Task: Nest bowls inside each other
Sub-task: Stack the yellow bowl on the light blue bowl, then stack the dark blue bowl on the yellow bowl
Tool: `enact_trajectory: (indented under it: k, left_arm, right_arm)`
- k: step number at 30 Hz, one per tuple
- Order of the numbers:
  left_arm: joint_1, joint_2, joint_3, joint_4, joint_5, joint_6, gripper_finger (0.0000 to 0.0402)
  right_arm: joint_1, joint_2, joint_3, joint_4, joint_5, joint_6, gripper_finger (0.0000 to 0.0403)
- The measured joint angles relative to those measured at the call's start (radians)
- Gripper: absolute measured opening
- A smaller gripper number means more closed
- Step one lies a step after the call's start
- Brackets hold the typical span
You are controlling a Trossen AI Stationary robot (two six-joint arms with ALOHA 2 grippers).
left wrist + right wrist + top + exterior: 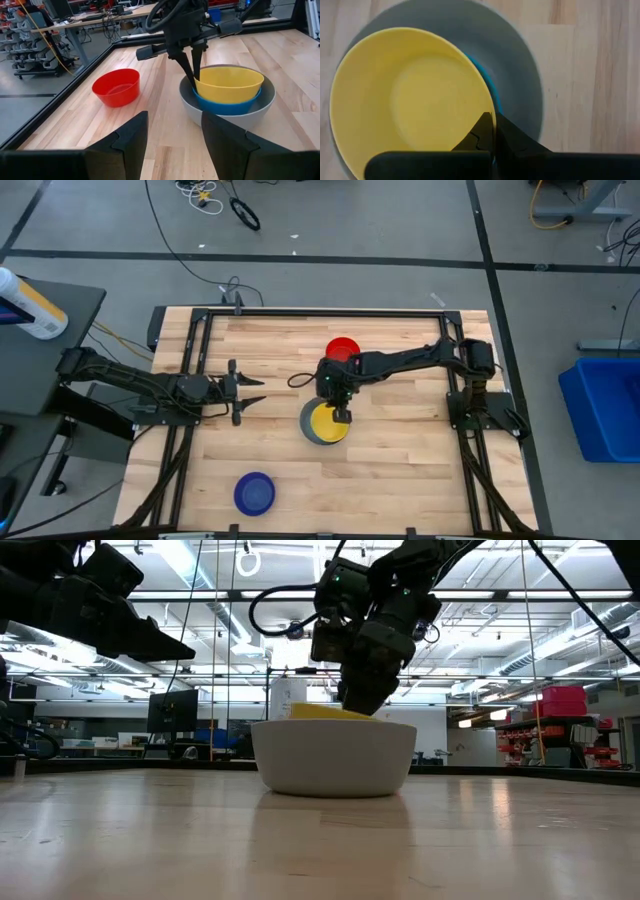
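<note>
From table height the grey bowl (334, 755) hides nearly all it holds; only a sliver of the yellow bowl (330, 712) shows above its rim. The light blue bowl (227, 104) under the yellow one shows only as a thin band. The right gripper (192, 75) is clenched on the yellow bowl's rim, on the side toward the red bowl (116, 87). The left gripper (250, 392) hovers released, well apart. The dark blue bowl (254, 493) sits alone near the table's front edge
</note>
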Motion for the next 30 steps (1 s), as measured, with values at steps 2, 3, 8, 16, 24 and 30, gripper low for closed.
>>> enact_trajectory:
  k: [2,3,8,16,24,30]
  left_arm:
    - [0.000,0.000,0.000,0.000,0.000,0.001,0.0194]
    - [0.000,0.000,0.000,0.000,0.000,0.001,0.0194]
    - [0.000,0.000,0.000,-0.001,0.000,0.002,0.0194]
    - [0.000,0.000,0.000,-0.004,0.000,0.001,0.0194]
    - [0.000,0.000,0.000,-0.006,0.000,-0.001,0.0194]
    - [0.000,0.000,0.000,-0.005,0.000,-0.001,0.0194]
  right_arm:
    - [-0.001,0.002,0.000,0.000,0.000,0.007,0.0008]
    - [-0.002,0.002,0.000,0.001,0.000,0.007,0.0014]
    - [-0.005,-0.002,0.000,0.003,-0.001,0.008,0.0074]
    - [0.011,-0.002,0.064,-0.070,0.000,0.008,0.0189]
    - [0.034,-0.003,0.135,-0.123,0.113,0.003,0.0216]
    - [0.046,-0.003,0.145,-0.156,0.209,0.019,0.0141]
